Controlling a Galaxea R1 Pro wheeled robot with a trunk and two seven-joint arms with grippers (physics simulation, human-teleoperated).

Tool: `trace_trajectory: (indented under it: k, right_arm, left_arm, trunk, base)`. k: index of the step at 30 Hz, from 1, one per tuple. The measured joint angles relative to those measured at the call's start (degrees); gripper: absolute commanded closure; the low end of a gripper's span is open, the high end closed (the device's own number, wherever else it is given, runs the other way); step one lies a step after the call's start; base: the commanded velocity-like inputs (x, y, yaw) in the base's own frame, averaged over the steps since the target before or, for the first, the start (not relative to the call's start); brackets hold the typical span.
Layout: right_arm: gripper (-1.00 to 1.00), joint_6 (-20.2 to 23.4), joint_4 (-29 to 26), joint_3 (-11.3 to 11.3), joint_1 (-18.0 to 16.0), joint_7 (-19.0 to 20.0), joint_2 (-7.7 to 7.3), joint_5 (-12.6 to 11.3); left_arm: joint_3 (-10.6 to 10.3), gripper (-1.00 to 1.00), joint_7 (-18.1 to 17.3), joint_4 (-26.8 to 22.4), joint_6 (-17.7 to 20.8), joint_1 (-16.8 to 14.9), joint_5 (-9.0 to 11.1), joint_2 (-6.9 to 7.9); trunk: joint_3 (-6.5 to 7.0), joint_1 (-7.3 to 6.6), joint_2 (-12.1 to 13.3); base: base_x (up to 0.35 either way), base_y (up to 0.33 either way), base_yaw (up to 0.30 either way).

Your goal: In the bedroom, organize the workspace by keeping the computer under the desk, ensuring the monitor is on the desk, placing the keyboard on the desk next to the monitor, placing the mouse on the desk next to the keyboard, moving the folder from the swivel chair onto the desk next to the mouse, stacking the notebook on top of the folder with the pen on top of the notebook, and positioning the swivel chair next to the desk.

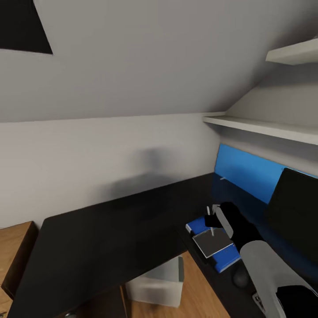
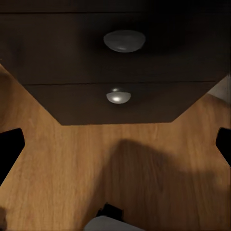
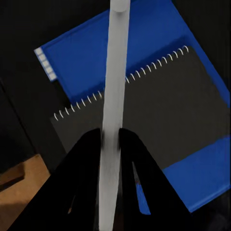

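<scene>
The right gripper [image 3: 110, 139] pinches the pen [image 3: 114, 96] above the notebook [image 3: 149, 115], which lies on the folder [image 3: 96, 53] on the black desk [image 1: 110, 229]. Grey sloped walls [image 1: 132, 88] rise behind. Left gripper [image 2: 115, 144]: fingers apart over wooden floor [image 2: 72, 178].

White wall shelves [image 1: 265, 127], blue panel [image 1: 247, 170]

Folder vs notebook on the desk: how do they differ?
The folder is bright blue; the notebook is grey with a white spiral binding along one edge. The folder is larger, its blue showing past the notebook on several sides. The folder lies on the desk; the notebook lies on the folder. Both are flat rectangles.
</scene>
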Motion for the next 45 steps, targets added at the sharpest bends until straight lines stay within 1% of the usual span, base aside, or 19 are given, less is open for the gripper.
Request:
trace_trajectory:
  k: [4,9,14,22,39,45]
  right_arm:
    - [1.0,-0.1,0.1,0.0,0.0,1.0,-0.28,0.1]
    - [1.0,-0.2,0.3,0.0,0.0,1.4,-0.37,0.2]
    - [1.0,-0.6,1.4,0.0,0.0,1.4,-0.59,0.4]
    - [1.0,-2.9,3.3,0.1,0.0,1.5,-0.75,0.7]
    - [1.0,-4.1,5.0,0.2,0.0,1.5,-0.65,0.8]
    - [1.0,-5.2,6.0,0.5,0.0,1.5,-0.6,0.8]
  left_arm:
    - [0.0,-1.0,0.0,0.0,0.0,0.0,0.0,0.0]
    - [0.0,-1.0,0.0,0.0,0.0,0.0,0.0,0.0]
    - [-0.1,-1.0,0.0,0.0,0.0,0.0,0.0,0.0]
    - [-0.1,-1.0,0.0,0.0,0.0,0.0,0.0,0.02]
    - [0.0,-1.0,0.0,0.0,0.0,0.0,-0.1,0.07]
    - [0.1,-1.0,0.1,0.0,0.0,0.0,-0.1,0.08]
  trunk:
    - [0.13,0.0,0.0]
    - [0.19,0.0,0.0]
    - [0.21,0.0,0.0]
    - [0.21,0.0,0.0]
    - [0.21,0.0,0.0]
    - [-0.86,1.31,-2.4]
  base:
    - [0.0,0.0,-0.215]
    - [0.0,0.0,-0.085]
    - [0.0,0.0,-0.023]
    - [0.0,0.0,-0.005]
    - [0.0,0.0,0.0]
    - [0.0,0.0,0.0]
